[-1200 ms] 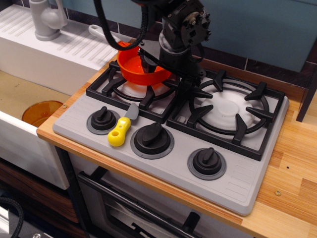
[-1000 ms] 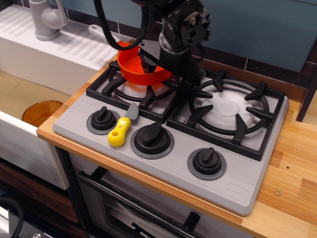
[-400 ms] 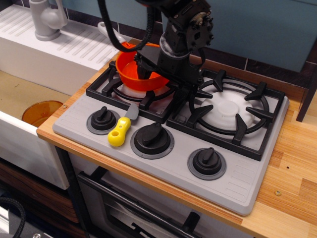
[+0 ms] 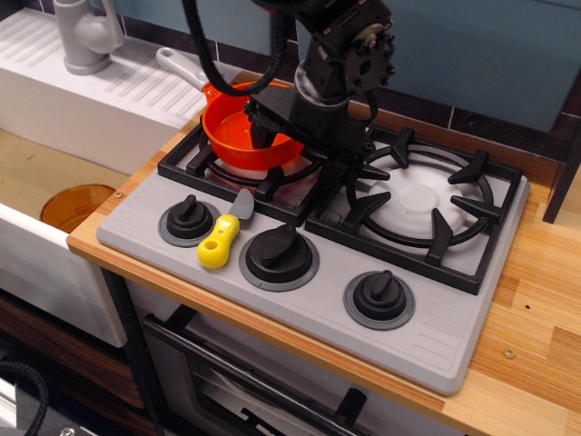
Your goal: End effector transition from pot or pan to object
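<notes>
The orange saucepan (image 4: pixel 234 138) rests about level on the left burner grate, its light-grey handle (image 4: pixel 180 67) pointing back-left over the sink's drainboard. My black gripper (image 4: pixel 272 138) reaches down at the pan's right rim, one finger inside the bowl and one outside, wide open astride the rim. The yellow-handled toy utensil (image 4: pixel 218 243) lies on the grey stove panel between the left and middle knobs, its short grey blade (image 4: pixel 241 205) pointing toward the grate. It is in front of and to the left of the gripper, and apart from it.
Three black knobs (image 4: pixel 188 219) (image 4: pixel 279 255) (image 4: pixel 379 297) line the front of the grey stove top (image 4: pixel 436 336). The right burner grate (image 4: pixel 422 204) is bare. A white sink with a faucet (image 4: pixel 86 36) stands at the left, and an amber dish (image 4: pixel 74 205) lies in the basin.
The pan was a little further back and right on the left burner. My gripper has nudged it leftward and a little forward on the grate.
</notes>
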Controlling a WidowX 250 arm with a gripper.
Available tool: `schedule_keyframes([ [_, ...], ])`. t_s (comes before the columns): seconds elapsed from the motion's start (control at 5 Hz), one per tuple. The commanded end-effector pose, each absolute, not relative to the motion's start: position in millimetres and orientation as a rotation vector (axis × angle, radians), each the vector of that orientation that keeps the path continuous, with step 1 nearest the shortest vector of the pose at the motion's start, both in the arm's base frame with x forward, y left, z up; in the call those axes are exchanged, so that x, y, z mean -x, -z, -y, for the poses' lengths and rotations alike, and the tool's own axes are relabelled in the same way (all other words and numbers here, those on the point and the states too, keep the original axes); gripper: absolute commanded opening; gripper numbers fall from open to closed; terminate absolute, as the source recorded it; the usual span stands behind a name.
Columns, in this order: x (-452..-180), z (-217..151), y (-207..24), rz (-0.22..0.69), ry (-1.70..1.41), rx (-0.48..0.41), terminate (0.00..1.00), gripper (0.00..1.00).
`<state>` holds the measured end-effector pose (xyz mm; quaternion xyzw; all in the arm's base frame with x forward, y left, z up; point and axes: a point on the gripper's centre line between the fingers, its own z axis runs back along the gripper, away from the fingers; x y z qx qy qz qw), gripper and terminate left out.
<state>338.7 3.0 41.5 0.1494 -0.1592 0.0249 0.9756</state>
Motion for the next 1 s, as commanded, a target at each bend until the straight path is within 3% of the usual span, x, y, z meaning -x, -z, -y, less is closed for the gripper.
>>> schedule_keyframes([
  [0.0, -350, 7, -84, 0.385, -0.087, -0.272, 0.00, 1.00],
  [0.2, -353, 11, -133, 0.331, -0.074, -0.324, 0.00, 1.00],
  [0.4, -349, 11, -153, 0.349, -0.061, -0.386, 0.00, 1.00],
  [0.6, -346, 10, -159, 0.296, -0.068, -0.380, 0.00, 1.00],
  [0.8, -316, -8, -140, 0.247, -0.061, -0.385, 0.00, 1.00],
])
